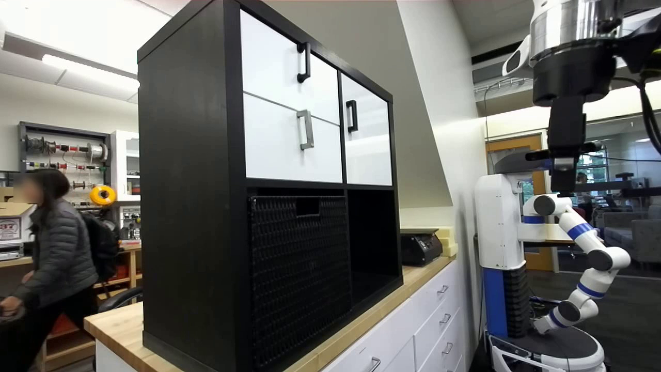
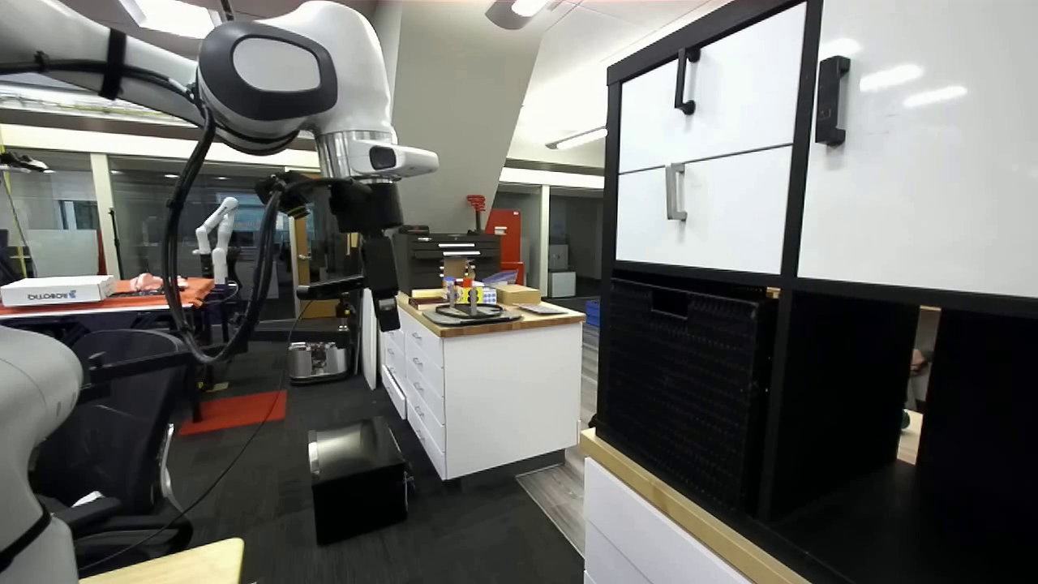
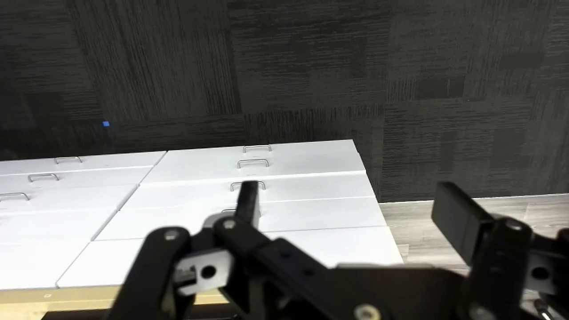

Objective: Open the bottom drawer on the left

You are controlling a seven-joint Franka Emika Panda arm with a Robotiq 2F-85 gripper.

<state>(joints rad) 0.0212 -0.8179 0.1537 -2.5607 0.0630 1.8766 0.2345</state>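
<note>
The lower white drawer (image 1: 273, 155) at the left of the black cabinet is shut and carries a grey metal handle (image 1: 308, 129). The drawer (image 2: 730, 223) and its handle (image 2: 675, 192) also show in an exterior view. The upper white drawer (image 1: 273, 51) above it has a black handle and is shut. My gripper (image 1: 563, 178) hangs in the air pointing down, well apart from the cabinet front. In an exterior view the gripper (image 2: 383, 304) is out in front of the drawers. In the wrist view the gripper (image 3: 346, 191) has its fingers wide apart with nothing between them.
The cabinet's white door (image 1: 364, 155) with a black handle is right of the drawers. A black woven basket (image 1: 299, 268) fills the cubby below. White counter drawers (image 3: 311, 218) stand under the cabinet. A black box (image 2: 357, 483) lies on the floor. A person (image 1: 62, 232) is behind.
</note>
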